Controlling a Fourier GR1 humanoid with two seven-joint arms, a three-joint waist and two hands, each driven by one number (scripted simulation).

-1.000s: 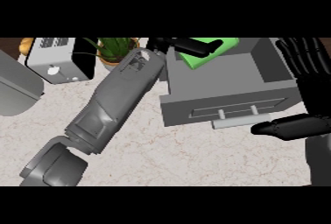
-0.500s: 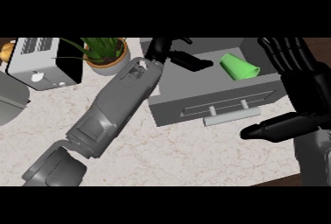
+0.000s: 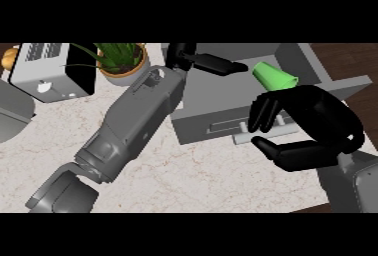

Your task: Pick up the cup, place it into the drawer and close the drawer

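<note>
The green cup [image 3: 275, 76] lies on its side inside the open grey drawer [image 3: 214, 107], toward its far right. My left hand [image 3: 203, 61] is at the drawer's far left corner. Its fingers point right toward the cup and are open, a small gap short of it. My right hand [image 3: 314, 125] hangs over the drawer's front panel with its fingers bent downward. The drawer handle [image 3: 255, 136] shows just below and left of those fingers, with the thumb beneath it. The hand holds nothing.
A potted plant [image 3: 122, 60] stands close to my left forearm, with a toaster [image 3: 52, 72] to its left. A grey appliance [image 3: 11, 117] sits at the far left edge. The counter [image 3: 199, 175] ends on the right, where wooden floor shows.
The cup has left my left hand and now lies in the drawer, and that hand has stayed in about the same place. My right hand has swung in from the right over the drawer front.
</note>
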